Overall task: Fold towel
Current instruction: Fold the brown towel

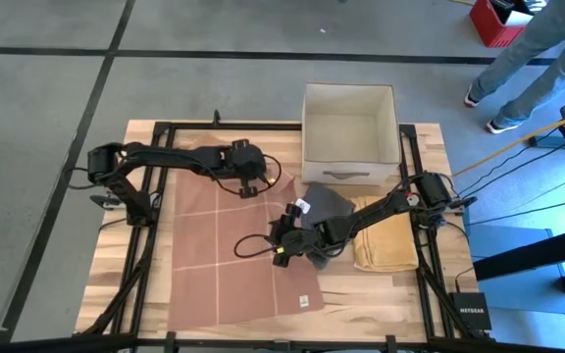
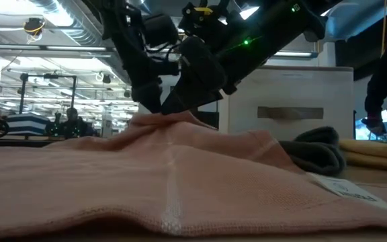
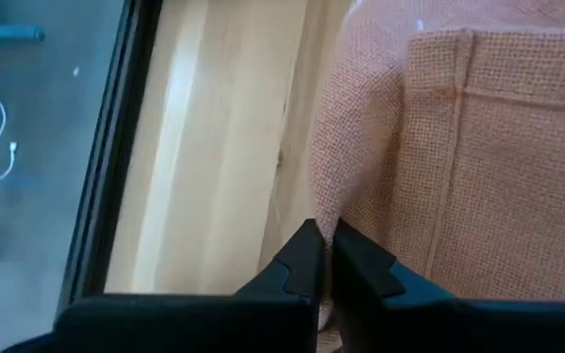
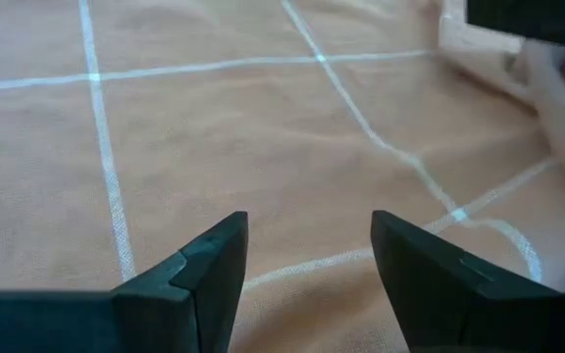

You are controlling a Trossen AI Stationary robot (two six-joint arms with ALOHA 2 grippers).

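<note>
A pinkish-brown towel (image 1: 229, 250) with thin white lines lies spread on the wooden table (image 1: 140, 284). My left gripper (image 1: 266, 184) is at the towel's far right corner, shut on it (image 3: 327, 240). In the low view the towel rises there into a low peak (image 2: 160, 121). My right gripper (image 1: 279, 249) hovers open just above the towel near its right edge. Its fingers (image 4: 307, 255) point slanting down with only flat cloth beneath them. My left gripper pinches the towel's edge (image 3: 333, 211) at the far right corner between its two fingers, coming slanting down from the table's left. One layer or several, I cannot tell. That corner is raised off the table; the rest of the towel lies flat.
A white open box (image 1: 350, 132) stands at the far edge. In front of it are a dark grey cloth (image 1: 328, 204) and a folded yellow towel (image 1: 385, 243), right of my right gripper. A person's legs (image 1: 528, 59) show beyond the table's far right.
</note>
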